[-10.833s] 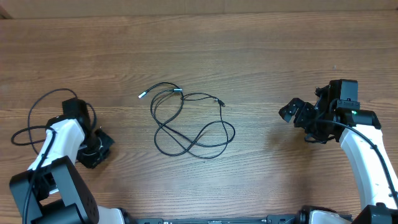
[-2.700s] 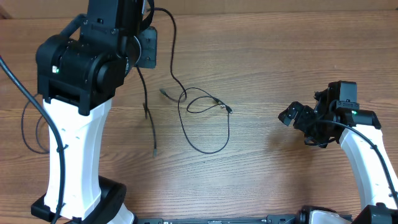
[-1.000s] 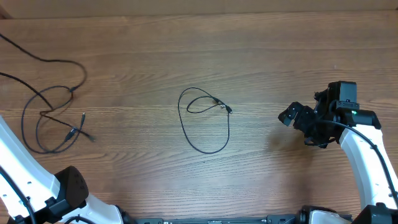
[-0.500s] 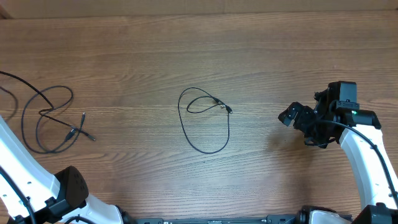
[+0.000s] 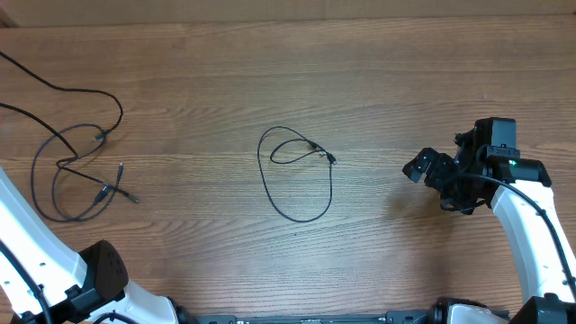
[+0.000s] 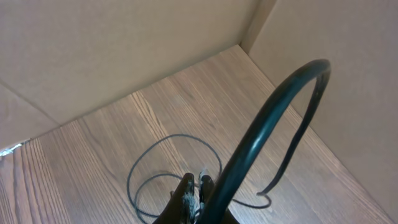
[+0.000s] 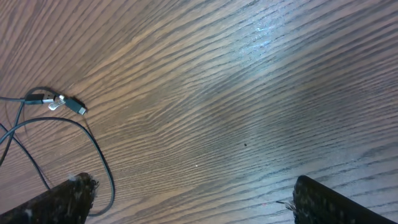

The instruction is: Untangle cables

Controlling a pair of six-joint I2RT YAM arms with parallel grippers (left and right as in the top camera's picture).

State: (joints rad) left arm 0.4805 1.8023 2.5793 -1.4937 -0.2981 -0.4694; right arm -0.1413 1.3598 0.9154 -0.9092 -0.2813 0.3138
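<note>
**Untangling, mid-task: the two cords lie apart, one of them in the left jaws.**
Nearest the robot, the right gripper [image 5: 430, 167] hovers low over the right side of the table [image 5: 405, 72], its jaws spread wide on nothing. At mid-table the centre cable [image 5: 331, 184] lies in one open loop, its plug ends crossing at the top. Well apart, at the far left, the left cable [image 5: 101, 188] sprawls in loose loops, with strands rising out of view to the left gripper. The left gripper [image 6: 194, 186], outside the overhead view, has its jaws closed, apparently pinching that cable above its loops. Judged step: drawing out the left cable. The next move calls for laying it flat and letting it go clear of the centre cable.
</note>
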